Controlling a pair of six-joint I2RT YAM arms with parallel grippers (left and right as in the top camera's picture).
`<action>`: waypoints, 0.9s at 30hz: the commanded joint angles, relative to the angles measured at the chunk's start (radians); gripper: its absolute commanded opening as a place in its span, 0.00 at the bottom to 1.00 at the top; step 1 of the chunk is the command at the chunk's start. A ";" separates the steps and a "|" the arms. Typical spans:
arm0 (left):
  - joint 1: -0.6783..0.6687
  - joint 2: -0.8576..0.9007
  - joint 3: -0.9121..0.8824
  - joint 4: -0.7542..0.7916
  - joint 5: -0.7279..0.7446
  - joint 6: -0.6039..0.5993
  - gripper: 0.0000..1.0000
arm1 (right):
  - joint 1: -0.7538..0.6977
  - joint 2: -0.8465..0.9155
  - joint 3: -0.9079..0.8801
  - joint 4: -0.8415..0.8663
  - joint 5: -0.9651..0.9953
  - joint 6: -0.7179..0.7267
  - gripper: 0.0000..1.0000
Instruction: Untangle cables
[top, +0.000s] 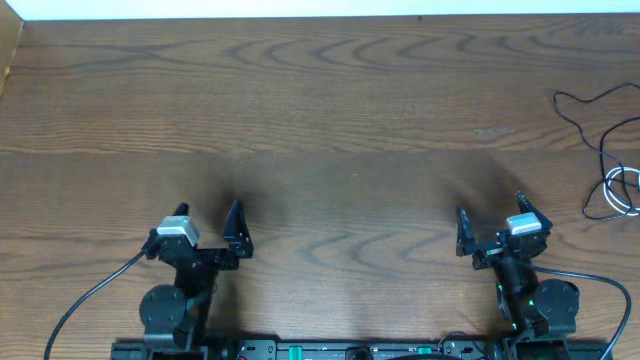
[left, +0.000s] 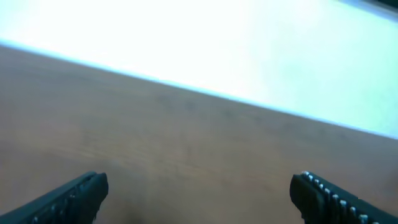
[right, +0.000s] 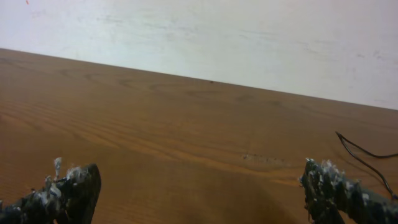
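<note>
Grippers both empty, jaws spread wide: we see the right gripper (top: 490, 215) above bare wood of the table (top: 320, 120), with the left gripper (top: 208, 212) well off to its left. Farther out and to the right of the right gripper, well apart from it, lie the cables. The black cable (top: 600, 140) wanders in loose bends, and the white cable (top: 622, 188) is coiled across its nearer loop.

My wood-grain table (top: 330, 130) bears a black cable (top: 590, 105) and a white cable (top: 622, 188). They overlap, ahead and right of my right gripper (top: 489, 205), well apart from it.
</note>
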 joint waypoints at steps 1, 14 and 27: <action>0.018 -0.013 -0.042 0.094 0.034 0.113 0.98 | 0.003 -0.006 -0.001 -0.004 0.006 -0.002 0.99; 0.023 -0.014 -0.188 0.234 0.055 0.293 0.98 | 0.003 -0.006 -0.001 -0.004 0.006 -0.002 0.99; 0.023 -0.014 -0.188 0.113 0.055 0.293 0.98 | 0.003 -0.006 -0.001 -0.004 0.006 -0.002 0.99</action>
